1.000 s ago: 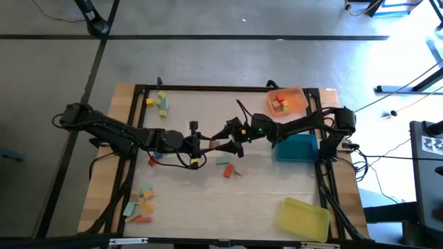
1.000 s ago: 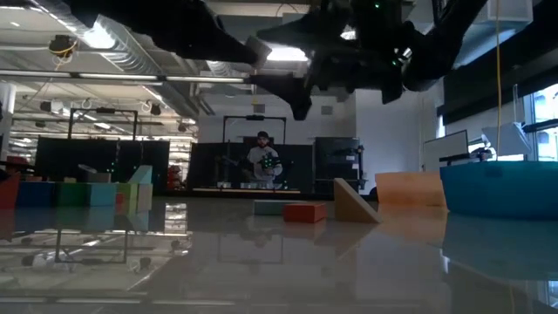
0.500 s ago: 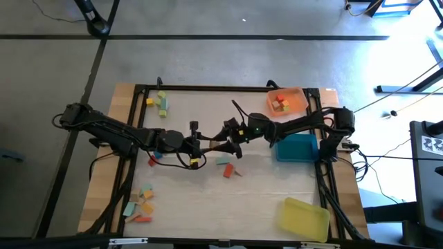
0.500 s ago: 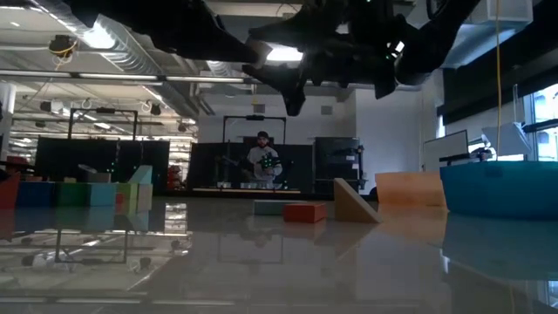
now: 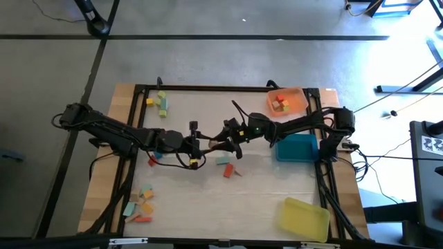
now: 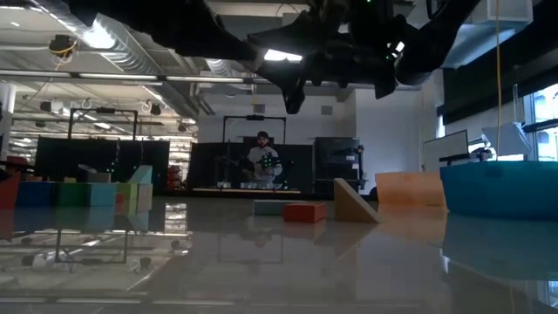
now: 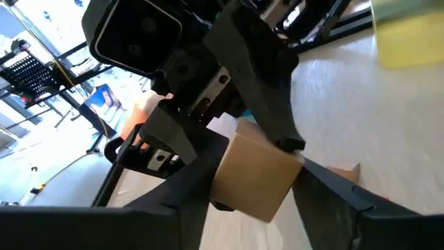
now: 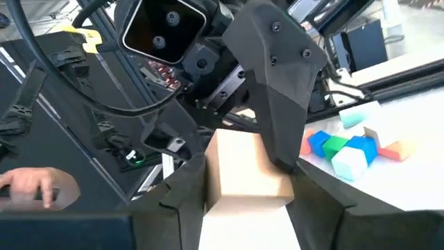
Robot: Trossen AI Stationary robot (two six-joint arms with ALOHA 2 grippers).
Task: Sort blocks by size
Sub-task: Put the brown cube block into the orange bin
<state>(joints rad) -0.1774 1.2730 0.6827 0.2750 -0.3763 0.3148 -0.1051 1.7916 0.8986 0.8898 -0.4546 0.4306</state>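
Setting: robotics lab in an open industrial hall. Indicators: exposed ceiling ducts (image 6: 113, 48) and strip lights, concrete floor (image 5: 208, 62), a framed counter (image 5: 277, 200) carrying two arms, and a second rig with a person (image 6: 263, 161) behind.

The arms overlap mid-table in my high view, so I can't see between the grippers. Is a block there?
Observer: Yes. The right wrist view shows a tan block clamped in the right gripper.
Operator: Is the left gripper on it too?
Observer: The left gripper flanks the same block in its wrist view. I cannot tell whether it grips.
Operator: Is this at table height?
Observer: No. The low view shows both grippers well above the table, in the air.
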